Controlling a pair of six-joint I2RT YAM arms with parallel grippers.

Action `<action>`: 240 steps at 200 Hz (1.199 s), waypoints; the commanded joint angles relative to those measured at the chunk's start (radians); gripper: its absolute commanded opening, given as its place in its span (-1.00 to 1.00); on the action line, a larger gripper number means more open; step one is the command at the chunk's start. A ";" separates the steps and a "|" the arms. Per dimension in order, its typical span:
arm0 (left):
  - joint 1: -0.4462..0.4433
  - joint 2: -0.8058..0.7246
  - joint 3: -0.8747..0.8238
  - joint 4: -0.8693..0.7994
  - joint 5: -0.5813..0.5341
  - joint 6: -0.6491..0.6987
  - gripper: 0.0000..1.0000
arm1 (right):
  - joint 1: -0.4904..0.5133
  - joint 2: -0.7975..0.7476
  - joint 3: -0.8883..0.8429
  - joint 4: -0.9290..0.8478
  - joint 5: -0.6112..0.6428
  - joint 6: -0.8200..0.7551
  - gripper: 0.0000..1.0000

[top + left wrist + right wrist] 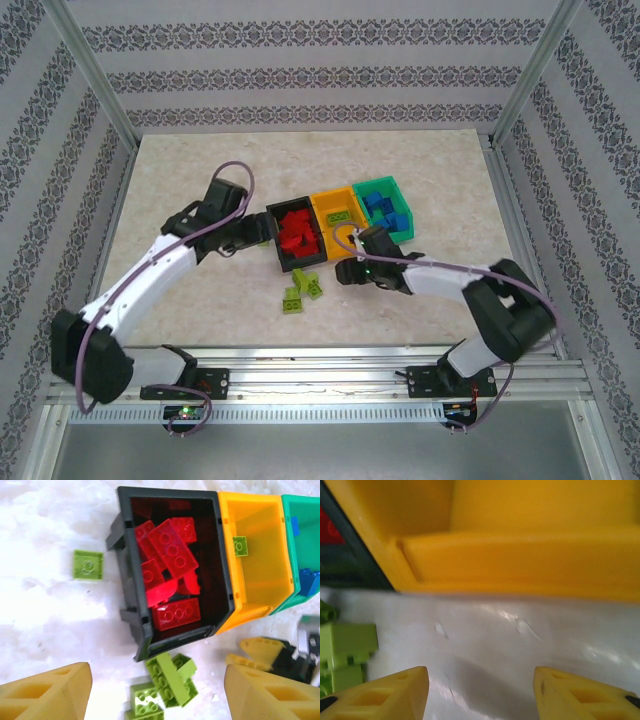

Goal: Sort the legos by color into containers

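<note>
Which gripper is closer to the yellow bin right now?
Right. The right gripper sits low, just in front of the yellow bin, facing its front wall. The left gripper is farther off, on the black bin side.

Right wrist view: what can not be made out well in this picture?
- Orange-yellow bin: blurred, cut by the top edge; its own wall hides the inside.
- Black bin: cut by the left edge, mostly unseen.
- Lime green bricks: cut by the left edge; number unclear.
</note>
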State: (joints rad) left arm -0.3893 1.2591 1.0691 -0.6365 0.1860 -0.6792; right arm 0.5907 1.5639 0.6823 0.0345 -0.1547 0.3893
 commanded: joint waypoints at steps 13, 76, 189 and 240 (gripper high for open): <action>0.045 -0.128 -0.108 -0.122 -0.035 0.040 0.41 | 0.003 0.159 0.172 0.041 -0.020 0.015 0.14; 0.124 -0.315 -0.197 -0.234 -0.009 0.080 0.53 | -0.002 0.376 0.504 0.007 -0.081 0.039 0.14; 0.395 -0.249 -0.181 -0.255 0.145 0.309 0.59 | 0.155 0.066 0.325 -0.246 -0.115 -0.068 0.16; 0.489 -0.206 -0.238 -0.182 0.267 0.338 0.59 | 0.215 0.084 0.391 -0.409 0.005 -0.104 0.18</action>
State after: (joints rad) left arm 0.0711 1.0401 0.8356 -0.8425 0.3836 -0.3965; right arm 0.7765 1.6348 1.0260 -0.2497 -0.2306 0.3290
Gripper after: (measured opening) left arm 0.796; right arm 0.584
